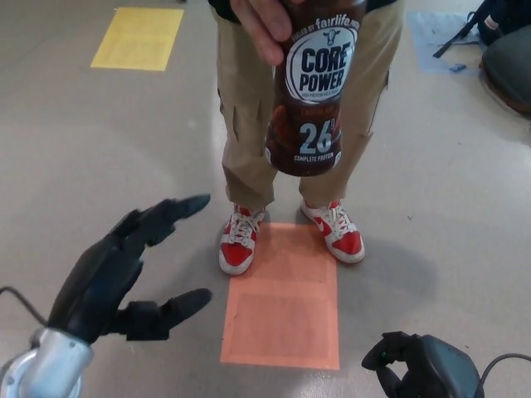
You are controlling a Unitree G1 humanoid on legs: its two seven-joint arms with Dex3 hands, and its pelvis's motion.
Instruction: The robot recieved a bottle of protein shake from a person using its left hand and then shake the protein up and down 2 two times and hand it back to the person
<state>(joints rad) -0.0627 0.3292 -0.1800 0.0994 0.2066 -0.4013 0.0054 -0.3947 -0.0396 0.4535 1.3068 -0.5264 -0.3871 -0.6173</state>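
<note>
Person's hand (264,25) is dangling the bottle (311,91) near-vertical, base pointing down; left hand (124,269) is reaching up, fingers spread, gripping nothing.

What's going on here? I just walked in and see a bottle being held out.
A person's hand holds a dark brown Core Power protein shake bottle out toward the robot. The robot's black left hand is raised, open with fingers spread, below and left of the bottle, not touching it. Its right hand sits low at the picture's bottom edge. The person stands behind an orange floor rectangle.
</note>
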